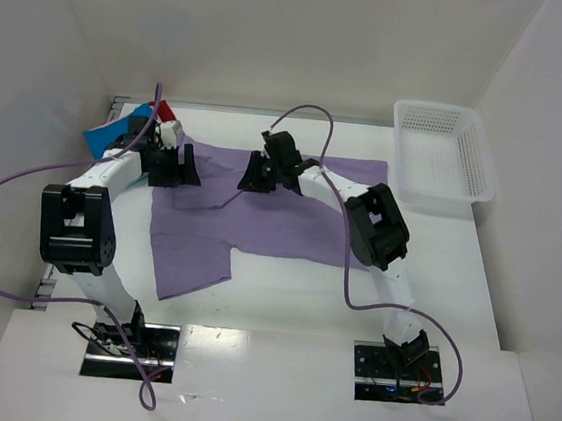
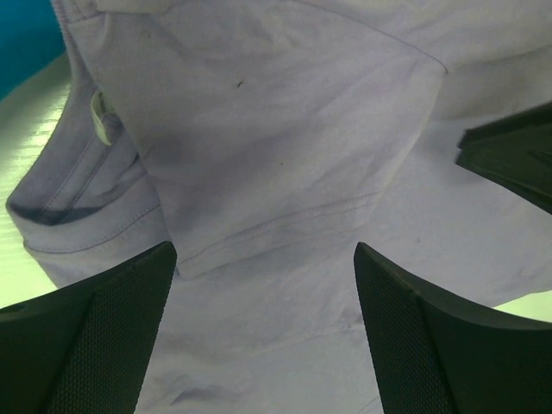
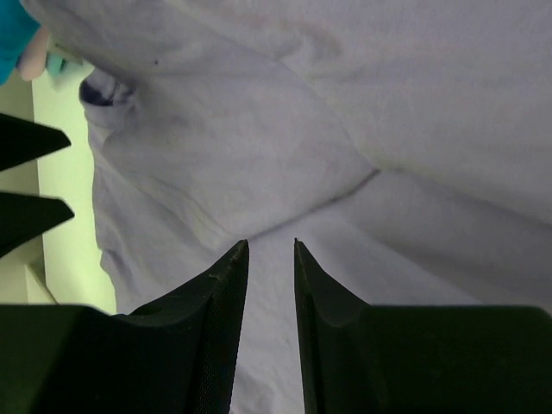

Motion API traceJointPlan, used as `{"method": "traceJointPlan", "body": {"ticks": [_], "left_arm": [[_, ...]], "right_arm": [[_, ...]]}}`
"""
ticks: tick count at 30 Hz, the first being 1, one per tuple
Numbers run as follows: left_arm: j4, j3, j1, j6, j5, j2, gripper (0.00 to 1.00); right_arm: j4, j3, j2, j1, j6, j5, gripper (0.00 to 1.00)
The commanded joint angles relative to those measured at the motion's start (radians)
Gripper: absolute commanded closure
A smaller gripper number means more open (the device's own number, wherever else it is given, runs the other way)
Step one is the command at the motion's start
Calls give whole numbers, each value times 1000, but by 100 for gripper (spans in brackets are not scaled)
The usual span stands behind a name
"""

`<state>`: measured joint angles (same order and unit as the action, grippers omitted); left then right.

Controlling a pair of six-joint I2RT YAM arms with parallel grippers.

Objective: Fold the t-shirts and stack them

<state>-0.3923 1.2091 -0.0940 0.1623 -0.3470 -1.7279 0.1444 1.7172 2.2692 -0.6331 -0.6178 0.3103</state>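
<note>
The lavender-purple t-shirt [image 1: 280, 220] lies spread flat on the table, one sleeve toward the front left. My left gripper [image 1: 177, 167] hovers over its far left part near the collar [image 2: 86, 164], jaws wide open [image 2: 263, 250] and empty. My right gripper [image 1: 257, 176] is low over the shirt; its jaws [image 3: 270, 243] stand a narrow gap apart with flat cloth [image 3: 388, 103] showing between them. A folded blue shirt [image 1: 113, 133] with a red one [image 1: 166, 110] behind it lies at the far left. A bit of pink [image 3: 34, 60] shows beside the blue.
A white mesh basket [image 1: 439, 187] stands at the far right of the table. The two grippers are close together, the left one's fingers [image 3: 26, 142] showing in the right wrist view. White walls enclose the table on three sides.
</note>
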Motion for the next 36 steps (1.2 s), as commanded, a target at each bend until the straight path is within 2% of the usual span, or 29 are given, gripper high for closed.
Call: {"method": "traceJointPlan", "body": {"ticks": [1, 5, 8, 14, 18, 20, 21, 29, 34, 36], "left_arm": [[21, 1, -3, 2, -53, -16, 9], [21, 1, -3, -7, -78, -16, 9], [21, -8, 19, -17, -153, -16, 9], [33, 3, 57, -7, -162, -16, 9], [78, -6, 77, 16, -173, -45, 20], [96, -16, 77, 49, -155, -45, 25], [105, -16, 77, 49, -146, -59, 30], [116, -6, 77, 86, -66, -145, 50], [116, -6, 77, 86, -3, -163, 55], [116, -6, 77, 86, 9, -174, 61]], "right_arm": [[-20, 107, 53, -34, -22, 0, 67], [-11, 139, 89, -53, -22, 0, 67], [0, 163, 113, -62, -22, 0, 67], [29, 214, 138, -62, -2, -37, 71], [50, 214, 109, -62, 7, -60, 71], [50, 171, 83, -62, 7, -71, 71], [41, 132, 50, -62, 7, -88, 71], [-43, -57, -79, -62, -31, -86, 71], [-65, -90, -99, -71, -40, -86, 71], [-75, -90, -90, -71, -51, -76, 71]]}}
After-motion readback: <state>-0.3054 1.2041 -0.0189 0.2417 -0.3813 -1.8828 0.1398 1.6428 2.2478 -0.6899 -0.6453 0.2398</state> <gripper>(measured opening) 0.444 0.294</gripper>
